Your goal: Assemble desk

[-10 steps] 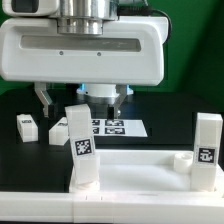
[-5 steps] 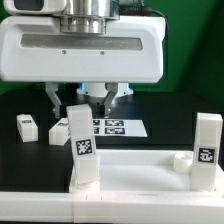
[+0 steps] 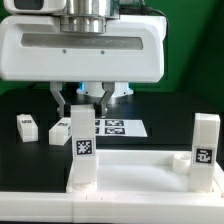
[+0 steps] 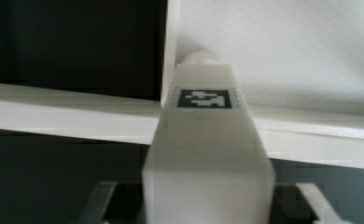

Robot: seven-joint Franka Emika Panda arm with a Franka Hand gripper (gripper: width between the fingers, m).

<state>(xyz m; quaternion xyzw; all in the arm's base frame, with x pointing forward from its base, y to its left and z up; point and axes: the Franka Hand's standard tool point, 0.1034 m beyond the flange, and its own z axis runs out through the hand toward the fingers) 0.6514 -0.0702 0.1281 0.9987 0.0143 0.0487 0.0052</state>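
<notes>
**Gripper astride upright leg, gripping it**

The white two-finger gripper point(image 3: 80, 104) hangs over the desk parts w/ its dark fingers point(image 3: 58, 100) either side of the top of the left upright leg point(image 3: 80, 145). This leg is a white square-section plastic post w/ a black-and-white tag on its face. The jaws sit close on both sides, and the pads press the leg.

In the wrist view the same leg point(image 4: 205, 130) fills the centre, tag towards the cam. Its foot sits at the exterior view's left end of the tabletop point(image 3: 140, 175), a white rimmed rectangular plastic panel in the foreground.

The right upright leg point(image 3: 205, 150), also tagged, stands at the panel's opposite end, just beside a round socket point(image 3: 182, 158).

Two more lie on the black table point(image 3: 165, 120) behind, towards the exterior view's left: the far loose leg point(image 3: 27, 125) and the near loose leg point(image 3: 57, 130). The marker board point(image 3: 115, 127) lies flat behind the left upright leg.
</notes>
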